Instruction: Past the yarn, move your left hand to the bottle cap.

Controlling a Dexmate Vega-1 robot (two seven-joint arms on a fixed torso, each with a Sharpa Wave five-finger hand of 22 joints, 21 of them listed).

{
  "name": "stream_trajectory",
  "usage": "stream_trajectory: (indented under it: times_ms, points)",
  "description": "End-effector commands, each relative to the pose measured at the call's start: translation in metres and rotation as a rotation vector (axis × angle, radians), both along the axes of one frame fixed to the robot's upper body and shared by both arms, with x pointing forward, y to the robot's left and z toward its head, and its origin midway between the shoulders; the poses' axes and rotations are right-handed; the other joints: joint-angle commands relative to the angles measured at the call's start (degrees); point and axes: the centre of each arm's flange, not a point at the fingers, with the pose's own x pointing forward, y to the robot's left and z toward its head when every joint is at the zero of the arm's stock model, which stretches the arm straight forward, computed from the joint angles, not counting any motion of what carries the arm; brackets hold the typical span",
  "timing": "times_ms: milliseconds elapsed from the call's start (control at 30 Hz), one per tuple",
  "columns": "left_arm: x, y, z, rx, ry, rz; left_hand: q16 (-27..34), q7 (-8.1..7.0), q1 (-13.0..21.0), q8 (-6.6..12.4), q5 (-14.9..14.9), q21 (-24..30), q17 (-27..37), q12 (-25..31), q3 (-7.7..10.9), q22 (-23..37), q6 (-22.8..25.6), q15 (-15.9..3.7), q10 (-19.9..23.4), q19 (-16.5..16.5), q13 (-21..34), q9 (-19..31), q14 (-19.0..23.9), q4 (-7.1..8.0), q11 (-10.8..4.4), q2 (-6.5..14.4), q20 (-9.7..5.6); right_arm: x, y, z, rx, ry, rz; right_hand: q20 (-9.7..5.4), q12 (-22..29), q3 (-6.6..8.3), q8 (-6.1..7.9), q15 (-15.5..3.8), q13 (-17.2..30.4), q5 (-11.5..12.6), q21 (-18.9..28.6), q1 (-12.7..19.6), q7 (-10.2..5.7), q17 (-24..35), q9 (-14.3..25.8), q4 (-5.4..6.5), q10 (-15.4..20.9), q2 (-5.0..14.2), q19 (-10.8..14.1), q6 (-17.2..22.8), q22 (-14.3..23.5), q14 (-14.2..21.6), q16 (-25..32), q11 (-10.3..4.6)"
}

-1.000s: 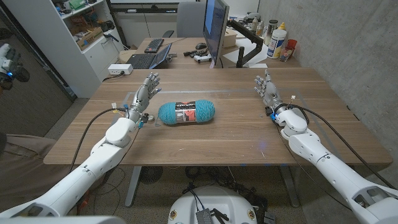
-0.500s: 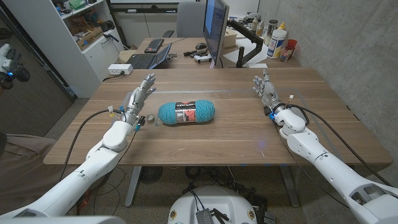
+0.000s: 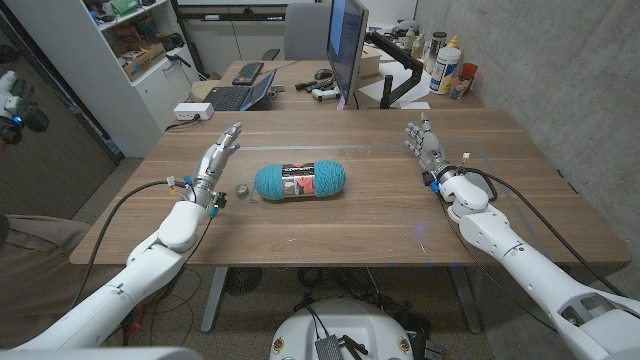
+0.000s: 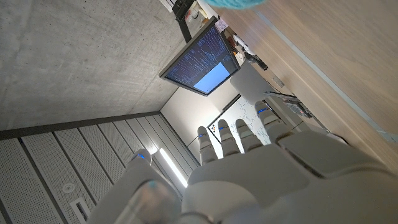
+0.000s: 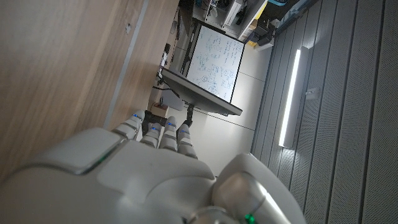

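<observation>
A teal yarn skein (image 3: 300,181) with a dark label lies mid-table, its edge also showing in the left wrist view (image 4: 236,4). A small grey bottle cap (image 3: 240,189) sits just to its left on the wood. My left hand (image 3: 215,160) is held left of the cap and slightly behind it, fingers straight and apart, holding nothing and apart from the cap; the left wrist view shows its palm (image 4: 249,168). My right hand (image 3: 425,145) stands at the table's right side, fingers up and apart, empty, its palm in the right wrist view (image 5: 155,168).
Behind the wooden table (image 3: 360,225) stands a second desk with a monitor (image 3: 346,45), a laptop (image 3: 240,95) and a keyboard (image 3: 248,72). Bottles (image 3: 447,65) stand at the back right. A shelf unit (image 3: 130,50) rises at the left.
My left hand has drifted left and toward the table's edge, away from the yarn, leaving the cap in the open to its right. The right hand has barely moved.
</observation>
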Motion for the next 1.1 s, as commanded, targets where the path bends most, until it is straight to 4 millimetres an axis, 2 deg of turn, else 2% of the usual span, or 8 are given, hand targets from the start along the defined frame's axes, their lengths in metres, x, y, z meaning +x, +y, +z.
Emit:
stream_trajectory:
  times_ms: [33, 200, 433, 1100]
  points:
    - [-0.011, 0.013, -0.007, 0.064, 0.006, 0.105, 0.04, -0.11, 0.71, 0.53, 0.39, -0.10, 0.16, -0.05, 0.11, 0.14, 0.38, 0.01, -0.19, -0.61, 0.32, 0.11, -0.28, -0.30, 0.00, -0.02, 0.08, 0.002, 0.003, 0.000, 0.002, -0.014, 0.010, 0.53, -0.09, 0.17, 0.91, 0.09, 0.18, 0.40, 0.36, 0.35, 0.35, 0.32, 0.12, -0.29, 0.24, 0.17, -0.05, 1.54, 0.31, -0.69, 0.29, 0.12]
    - [-0.014, 0.016, -0.011, 0.093, 0.016, 0.156, 0.11, -0.10, 0.84, 0.51, 0.47, -0.06, 0.16, -0.04, 0.11, 0.14, 0.46, -0.02, -0.21, -0.69, 0.33, 0.11, -0.36, -0.40, 0.04, 0.00, 0.09, 0.001, 0.002, 0.001, 0.003, -0.019, 0.010, 0.51, -0.11, 0.16, 0.82, -0.03, 0.18, 0.40, 0.34, 0.36, 0.08, 0.32, 0.12, -0.33, 0.24, 0.17, -0.13, 1.48, 0.31, -0.71, 0.28, -0.20]
    - [-0.016, 0.017, -0.017, 0.142, 0.033, 0.191, 0.20, -0.09, 0.99, 0.46, 0.57, 0.00, 0.16, -0.02, 0.12, 0.15, 0.48, -0.09, -0.21, -0.81, 0.33, 0.11, -0.45, -0.53, 0.06, 0.02, 0.14, -0.002, -0.002, 0.001, 0.001, -0.028, 0.007, 0.45, -0.08, 0.15, 0.75, 0.00, 0.18, 0.40, 0.31, 0.37, 0.10, 0.32, 0.12, -0.36, 0.37, 0.17, -0.23, 1.50, 0.31, -0.76, 0.27, 0.15]
    - [-0.016, 0.009, -0.027, 0.257, 0.077, 0.291, 0.29, 0.44, 1.30, 0.69, 0.81, 0.28, 0.16, -0.03, 0.10, 0.16, 1.52, -0.05, -0.34, -0.56, 0.33, 0.11, -0.87, -0.83, 0.30, 0.10, -0.10, -0.006, -0.011, -0.002, 0.001, -0.029, -0.009, 0.44, -0.17, 0.16, 0.64, -0.01, 0.17, 0.40, 0.32, 0.42, 0.13, 0.31, 0.12, -0.43, 0.19, 0.20, -0.24, 1.42, 0.30, -0.73, 0.29, 0.15]
